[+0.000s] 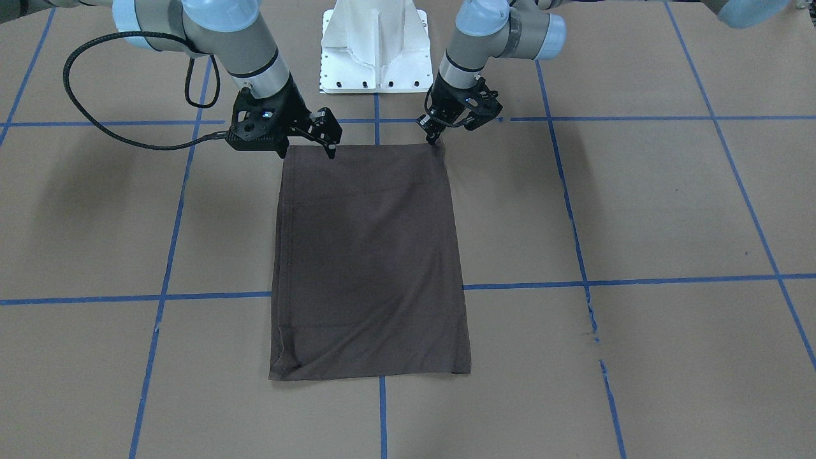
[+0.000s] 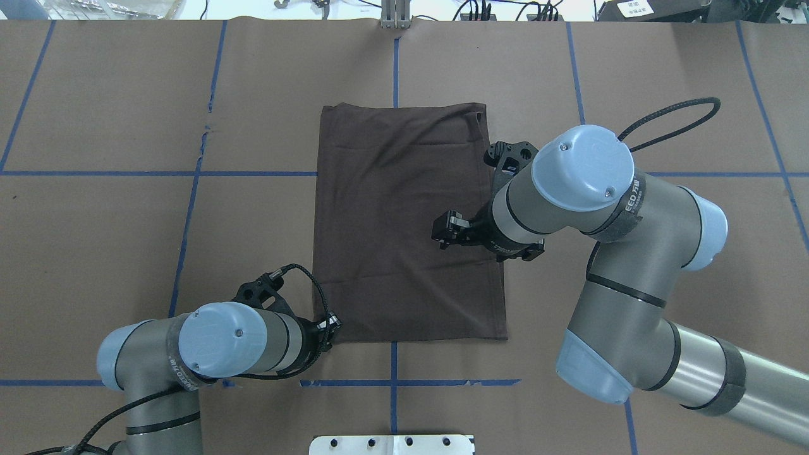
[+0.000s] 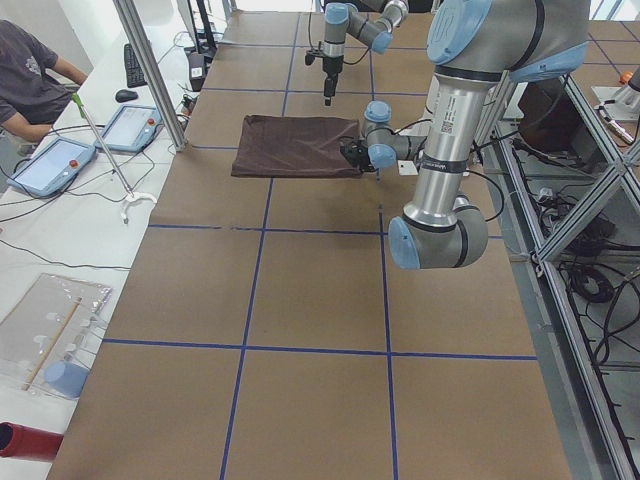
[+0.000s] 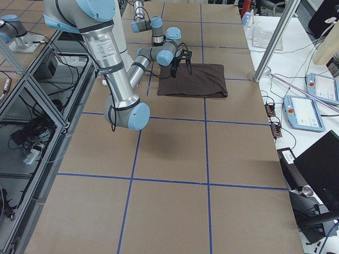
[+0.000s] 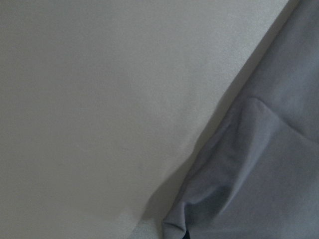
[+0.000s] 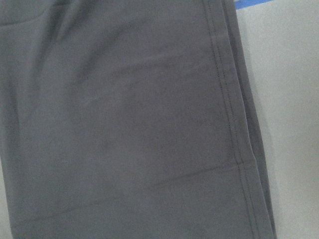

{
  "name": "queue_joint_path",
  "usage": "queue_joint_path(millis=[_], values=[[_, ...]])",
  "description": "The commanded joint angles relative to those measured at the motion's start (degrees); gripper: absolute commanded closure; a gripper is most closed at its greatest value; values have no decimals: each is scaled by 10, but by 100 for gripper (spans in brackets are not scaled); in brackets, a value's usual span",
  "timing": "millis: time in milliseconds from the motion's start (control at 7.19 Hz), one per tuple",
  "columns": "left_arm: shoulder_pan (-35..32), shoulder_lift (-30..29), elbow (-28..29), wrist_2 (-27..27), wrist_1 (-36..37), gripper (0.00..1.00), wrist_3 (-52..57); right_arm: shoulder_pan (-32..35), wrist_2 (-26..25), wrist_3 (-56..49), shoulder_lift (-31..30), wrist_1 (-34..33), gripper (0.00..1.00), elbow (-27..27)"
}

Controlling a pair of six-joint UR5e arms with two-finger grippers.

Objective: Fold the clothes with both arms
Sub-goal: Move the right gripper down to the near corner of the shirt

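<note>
The dark brown-grey T-shirt [image 1: 370, 255] lies flat on the table, folded into a tall rectangle; collar and lettering are hidden. It also shows in the overhead view [image 2: 404, 221]. My left gripper [image 1: 437, 139] is low at the shirt's robot-side corner, its fingers pinched together on it; the left wrist view shows that corner [image 5: 209, 199] bunched up. My right gripper [image 1: 328, 137] hangs open and empty above the other robot-side corner, seen over the cloth in the overhead view [image 2: 444, 229]. The right wrist view shows the shirt [image 6: 124, 124] with its stitched hem.
The white pedestal base [image 1: 376, 48] stands just behind the shirt. Blue tape lines [image 1: 574, 210] grid the brown table. In the exterior left view an operator [image 3: 30, 70], tablets [image 3: 130, 128] and a metal post [image 3: 150, 70] are beyond the far table edge.
</note>
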Motion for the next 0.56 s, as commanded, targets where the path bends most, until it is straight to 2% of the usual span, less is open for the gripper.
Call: queue_joint_path(millis=[0,139,417], values=[[-2,7,-39,0,11,100,3,-1,0,7,-3,0,0,0],[0,9,-63,0,44,100,7,-7,-3,28,-9,3,0,2],[3,9,-78,0,50,100,8,-37,-8,89,-12,7,0,2]])
